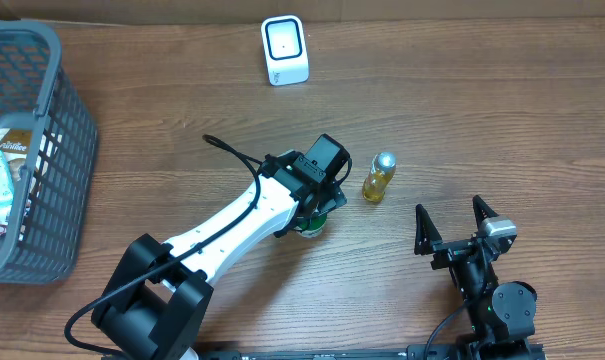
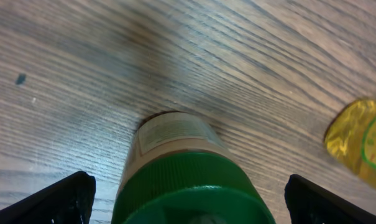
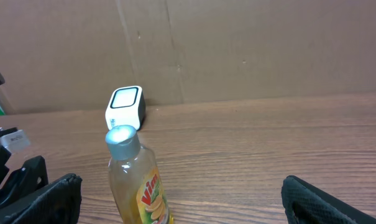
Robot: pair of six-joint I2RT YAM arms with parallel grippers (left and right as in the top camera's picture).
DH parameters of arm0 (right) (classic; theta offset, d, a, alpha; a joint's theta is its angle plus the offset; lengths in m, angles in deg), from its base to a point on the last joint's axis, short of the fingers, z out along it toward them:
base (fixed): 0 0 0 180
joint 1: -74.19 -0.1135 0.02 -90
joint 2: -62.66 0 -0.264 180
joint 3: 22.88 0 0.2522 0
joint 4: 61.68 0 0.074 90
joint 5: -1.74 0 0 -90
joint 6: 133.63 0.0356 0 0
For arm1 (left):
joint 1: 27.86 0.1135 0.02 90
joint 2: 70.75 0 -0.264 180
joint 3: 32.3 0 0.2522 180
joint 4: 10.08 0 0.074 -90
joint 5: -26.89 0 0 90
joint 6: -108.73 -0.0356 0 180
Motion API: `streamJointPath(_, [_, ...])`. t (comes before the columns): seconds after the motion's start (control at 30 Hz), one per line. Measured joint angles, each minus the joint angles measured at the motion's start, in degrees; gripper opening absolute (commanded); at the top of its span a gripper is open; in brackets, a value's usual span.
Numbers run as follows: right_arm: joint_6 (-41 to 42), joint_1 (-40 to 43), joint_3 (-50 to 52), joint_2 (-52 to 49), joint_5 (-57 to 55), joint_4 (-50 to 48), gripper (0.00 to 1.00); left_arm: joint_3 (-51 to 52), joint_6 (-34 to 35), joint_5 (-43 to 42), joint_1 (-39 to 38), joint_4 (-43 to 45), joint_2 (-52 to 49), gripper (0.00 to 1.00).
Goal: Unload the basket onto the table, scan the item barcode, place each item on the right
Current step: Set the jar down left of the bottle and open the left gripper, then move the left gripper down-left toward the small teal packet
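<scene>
One jar (image 2: 175, 140) with a ribbed green screw cap and a pale printed label stands upright near the middle of the counter (image 1: 502, 110). The left end effector (image 2: 188, 182) is spread around it, fingers clear of its sides. Just beside it stands one yellow bottle (image 1: 378, 178) with a silver cap. One white barcode scanner (image 1: 285, 50) sits at the far edge and one grey basket (image 1: 67, 90) at the left edge. The right end effector (image 1: 449, 212) is spread, holding nothing.

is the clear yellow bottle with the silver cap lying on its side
No, the clear yellow bottle with the silver cap stands upright on the wooden table, cap on top.
</scene>
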Motion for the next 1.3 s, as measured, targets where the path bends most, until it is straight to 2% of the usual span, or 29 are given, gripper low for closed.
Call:
streamJointPath(0.1, [-0.02, 0.0, 0.0, 0.0, 0.0, -0.04, 1.0, -2.91, -6.36, 0.0, 0.92, -3.5, 0.02, 1.0])
streamJointPath(0.4, [0.02, 0.0, 0.0, 0.0, 0.02, -0.02, 1.0, -22.95, -28.68, 0.02, 7.48, -18.95, 0.17, 0.98])
streamJointPath(0.43, [-0.02, 0.0, 0.0, 0.0, 0.02, 0.0, 1.0, -24.33, -31.06, 0.02, 8.0, -20.2, 0.31, 0.92])
streamJointPath(0.47, [0.0, 0.0, 0.0, 0.0, 0.02, 0.0, 1.0, -25.05, -32.81, 0.02, 8.33, -21.0, 0.48, 0.79])
streamJointPath(0.5, [0.0, -0.02, 0.0, 0.0, 0.04, -0.02, 1.0, -25.53, -34.45, 0.0, 8.63, -21.81, 0.7, 0.54])
streamJointPath(0.53, [-0.02, 0.0, 0.0, 0.0, 0.02, 0.0, 1.0, -25.64, -35.69, 0.02, 8.92, -22.6, 0.81, 0.38])
streamJointPath(0.57, [-0.02, 0.0, 0.0, 0.0, 0.02, 0.0, 1.0, -25.64, -37.11, 0.07, 9.05, -23.56, 0.85, 0.26])
streamJointPath(0.6, [-0.02, 0.0, 0.0, 0.0, 0.0, -0.02, 1.0, -25.53, -38.01, 0.04, 9.33, -24.22, 0.85, 0.21])
streamJointPath(0.77, [-0.02, 0.0, 0.0, 0.0, 0.02, 0.0, 1.0, -21.27, -40.46, 0.17, 9.88, -22.69, 0.92, 0.13])
streamJointPath(0.93, [0.0, 0.0, 0.0, 0.0, 0.0, 0.02, 1.0, -12.98, -41.46, -0.31, 9.88, -21.0, 0.9, 0.19])
streamJointPath(1.23, [-0.02, 0.0, 0.0, 0.0, 0.0, -0.02, 1.0, -5.14, -43.01, -6.4, 9.6, -14.49, 0.9, 0.17])
streamJointPath(1.3, [0.0, 0.0, 0.0, 0.0, 0.0, 0.0, 1.0, -4.87, -43.04, -8.28, 9.53, -12.59, 0.9, 0.14])
